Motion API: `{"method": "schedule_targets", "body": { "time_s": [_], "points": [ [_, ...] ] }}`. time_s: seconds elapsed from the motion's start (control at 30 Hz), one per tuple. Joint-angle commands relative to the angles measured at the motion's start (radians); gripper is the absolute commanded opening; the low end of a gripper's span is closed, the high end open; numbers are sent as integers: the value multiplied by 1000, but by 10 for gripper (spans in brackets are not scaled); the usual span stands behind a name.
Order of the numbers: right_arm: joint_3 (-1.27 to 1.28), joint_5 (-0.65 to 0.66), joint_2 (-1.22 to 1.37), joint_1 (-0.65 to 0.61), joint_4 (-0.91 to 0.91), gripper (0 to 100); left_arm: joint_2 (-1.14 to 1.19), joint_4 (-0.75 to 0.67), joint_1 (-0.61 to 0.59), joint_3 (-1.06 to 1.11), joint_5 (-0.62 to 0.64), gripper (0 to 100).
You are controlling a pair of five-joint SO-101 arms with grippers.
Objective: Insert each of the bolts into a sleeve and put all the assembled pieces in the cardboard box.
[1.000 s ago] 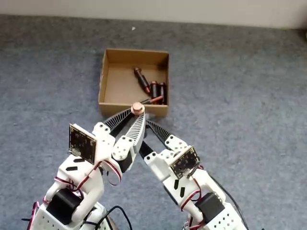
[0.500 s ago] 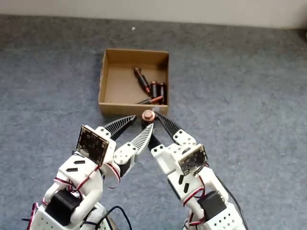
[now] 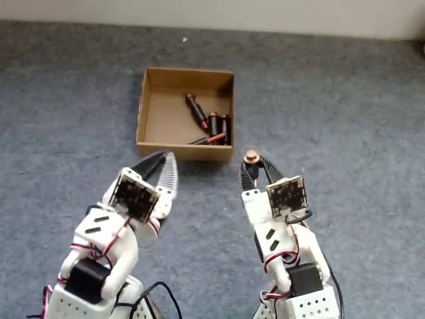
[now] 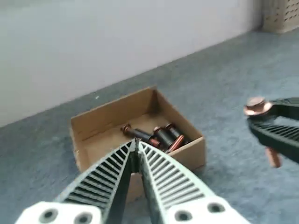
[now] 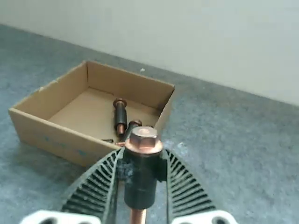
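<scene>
The cardboard box lies open on the grey carpet, and several assembled bolt-and-sleeve pieces rest against its right wall. My right gripper is shut on a copper bolt in a black sleeve, held upright just off the box's front right corner. The bolt's copper head sticks up between the fingers. My left gripper is shut and holds nothing, in front of the box's front wall. In the left wrist view, the left gripper points at the box, and the held bolt is off to the side.
Bare grey carpet surrounds the box on all sides. A pale wall runs behind the box. The two arms stand apart, with open carpet between their grippers.
The left gripper let go of the bolt piece, drew back to the left and shut. The right gripper carried the piece to the right, away from the box's front middle.
</scene>
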Motion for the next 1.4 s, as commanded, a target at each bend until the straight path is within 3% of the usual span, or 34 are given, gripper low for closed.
{"method": "schedule_targets", "body": {
  "time_s": [0.0,0.3,0.73,1.0,1.13,1.27,1.37],
  "points": [
    [101,9,-21,10,7,5,-5,-25,-116,84,-40,21],
    [101,11,-21,10,7,5,-5,-25,-294,283,-40,21],
    [21,12,-16,10,-1,5,4,-18,-303,371,-40,20],
    [-125,12,5,-19,-260,5,5,-18,-302,371,-40,21],
    [-166,31,173,-114,-380,5,5,-18,-302,371,-40,21],
    [-255,149,467,-177,-533,5,5,-18,-302,371,-40,21],
    [-361,160,720,-185,-647,5,5,-18,-302,371,-40,19]
  ]
}}
